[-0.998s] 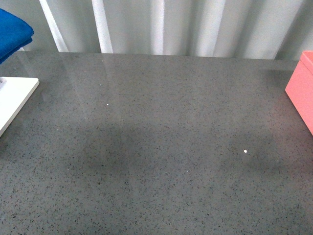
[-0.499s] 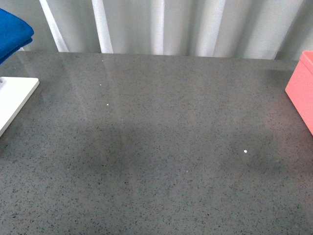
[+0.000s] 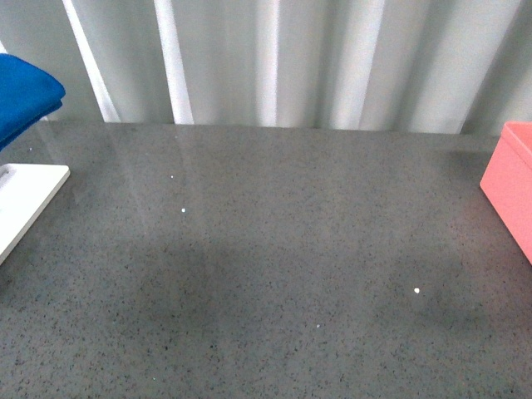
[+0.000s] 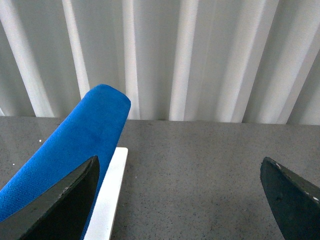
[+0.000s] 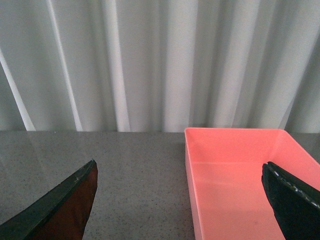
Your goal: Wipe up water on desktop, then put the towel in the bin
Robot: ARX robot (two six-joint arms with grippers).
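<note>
Towel [image 3: 23, 93]: bright blue, fine ribbed nap, folded over on itself into a thick soft roll with a rounded end. It sits over the far side of the white board [image 3: 25, 198]. From the front it looks raised above the board, and what carries it is out of frame, so support cannot be told. It looks dry and unused, with no dark wet patch showing. My reading is that it is staged on the board to keep it off the wet surface until picked up. The desktop [image 3: 274, 249] spreads out from the board: dark grey, glossy, finely speckled. A few tiny white specks [image 3: 183, 209] lie well apart from the board. Whether they are droplets or glints cannot be told, and no clear puddle shows. The pink bin [image 3: 509, 187] stands at the end of the desktop opposite the board, empty inside on the wrist view. This likely leaves the wiping stretch free between the two. The left gripper [image 4: 178, 162] hangs near the board, jaws spread wide with nothing between them, one finger just beside the towel's flank. It is plausibly lined up for the pick. The right gripper [image 5: 178, 164] faces the bin, well apart from the board, jaws equally wide and bare. A pale pleated curtain [image 3: 274, 58] backs everything. Judgement: task at its start, towel not yet gripped.
</note>
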